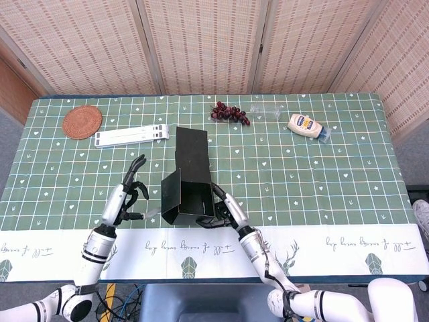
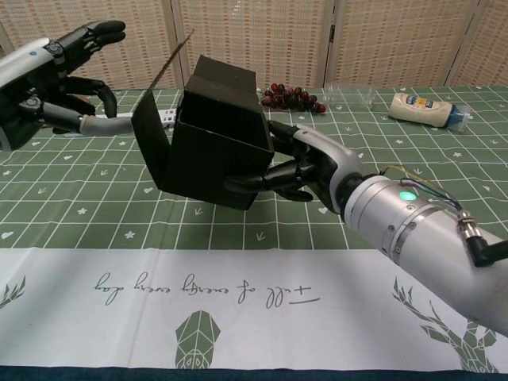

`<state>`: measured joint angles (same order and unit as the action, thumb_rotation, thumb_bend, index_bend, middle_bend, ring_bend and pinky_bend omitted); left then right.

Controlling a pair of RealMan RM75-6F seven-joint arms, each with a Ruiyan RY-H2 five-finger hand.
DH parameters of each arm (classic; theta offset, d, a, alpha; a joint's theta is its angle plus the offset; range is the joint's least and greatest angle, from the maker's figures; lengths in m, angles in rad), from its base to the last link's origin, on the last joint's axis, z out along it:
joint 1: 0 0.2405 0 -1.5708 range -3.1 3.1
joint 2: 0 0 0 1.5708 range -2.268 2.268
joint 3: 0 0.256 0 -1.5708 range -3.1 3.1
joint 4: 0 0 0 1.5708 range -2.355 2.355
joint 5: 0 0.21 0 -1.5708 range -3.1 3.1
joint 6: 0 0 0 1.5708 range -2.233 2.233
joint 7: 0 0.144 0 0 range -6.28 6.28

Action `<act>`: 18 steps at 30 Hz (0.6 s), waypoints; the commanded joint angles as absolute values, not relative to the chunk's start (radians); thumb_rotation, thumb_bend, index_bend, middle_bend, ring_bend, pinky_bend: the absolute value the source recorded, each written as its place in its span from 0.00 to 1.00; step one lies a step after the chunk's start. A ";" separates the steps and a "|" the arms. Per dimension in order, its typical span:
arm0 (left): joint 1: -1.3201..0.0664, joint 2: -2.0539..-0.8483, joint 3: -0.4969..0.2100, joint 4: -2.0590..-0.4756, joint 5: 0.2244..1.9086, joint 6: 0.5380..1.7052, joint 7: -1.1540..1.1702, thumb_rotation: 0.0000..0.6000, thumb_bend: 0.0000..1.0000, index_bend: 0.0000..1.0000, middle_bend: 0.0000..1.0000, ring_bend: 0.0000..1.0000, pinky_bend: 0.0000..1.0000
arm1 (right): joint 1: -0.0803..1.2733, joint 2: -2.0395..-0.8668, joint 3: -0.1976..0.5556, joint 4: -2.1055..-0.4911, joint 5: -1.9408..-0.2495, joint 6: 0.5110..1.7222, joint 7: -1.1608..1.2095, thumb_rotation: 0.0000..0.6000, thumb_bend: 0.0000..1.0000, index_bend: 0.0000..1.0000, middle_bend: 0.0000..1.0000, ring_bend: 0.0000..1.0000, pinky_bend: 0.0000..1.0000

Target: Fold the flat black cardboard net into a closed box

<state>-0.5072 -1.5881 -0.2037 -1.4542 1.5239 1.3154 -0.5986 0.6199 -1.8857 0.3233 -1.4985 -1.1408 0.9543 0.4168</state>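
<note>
Held tilted in the air, half-formed, above the front part of the counter (image 1: pixel 322 168), the black cardboard net (image 1: pixel 190 181) already has its walls folded up into an open box, with one long flap rising toward the back and another side flap angled out to its left. The right robot hand (image 2: pixel 305 171) grips the box from its right side, fingers (image 2: pixel 254 182) wrapped across the front wall, while the left robot hand (image 1: pixel 127 198) hovers just beside the left flap with fingers spread, holding nothing. Well apart along the back lie a woven coaster (image 1: pixel 82 122), a white strip (image 1: pixel 131 136), grapes (image 1: pixel 229 113), a clear bottle (image 1: pixel 268 111) and a mayonnaise bottle (image 1: pixel 307 126).
</note>
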 commanded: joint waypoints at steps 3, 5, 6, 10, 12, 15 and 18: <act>-0.546 -1.655 -0.169 -1.326 1.606 1.345 -0.614 1.00 0.13 0.20 0.09 0.58 0.95 | 0.633 -1.880 0.318 -1.490 -1.103 0.933 0.351 1.00 0.45 0.38 0.49 0.85 1.00; -0.556 -1.674 -0.158 -1.280 1.630 1.356 -0.626 1.00 0.13 0.26 0.13 0.58 0.95 | 0.638 -1.878 0.316 -1.486 -1.088 0.924 0.328 1.00 0.45 0.38 0.49 0.85 1.00; -0.563 -1.689 -0.151 -1.245 1.646 1.367 -0.634 1.00 0.13 0.28 0.14 0.58 0.95 | 0.641 -1.878 0.317 -1.484 -1.079 0.919 0.315 1.00 0.45 0.38 0.49 0.85 1.00; -0.588 -1.745 -0.128 -1.114 1.695 1.398 -0.655 1.00 0.13 0.35 0.20 0.59 0.95 | 0.654 -1.877 0.314 -1.471 -1.053 0.898 0.276 1.00 0.45 0.38 0.49 0.85 1.00; -0.601 -1.774 -0.117 -1.051 1.712 1.411 -0.676 1.00 0.13 0.35 0.22 0.59 0.95 | 0.657 -1.879 0.314 -1.465 -1.041 0.892 0.261 1.00 0.45 0.38 0.49 0.85 1.00; -0.614 -1.808 -0.099 -0.983 1.725 1.419 -0.708 1.00 0.13 0.36 0.23 0.60 0.95 | 0.660 -1.879 0.310 -1.457 -1.028 0.884 0.244 1.00 0.45 0.38 0.49 0.85 1.00; -0.626 -1.839 -0.083 -0.917 1.737 1.428 -0.725 1.00 0.13 0.36 0.24 0.60 0.95 | 0.664 -1.881 0.306 -1.446 -1.021 0.879 0.226 1.00 0.45 0.38 0.49 0.85 1.00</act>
<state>-0.6105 -1.8094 -0.1009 -0.9587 1.7197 1.4148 -0.7038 0.6619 -1.8799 0.3078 -1.4500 -1.0238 0.8815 0.2311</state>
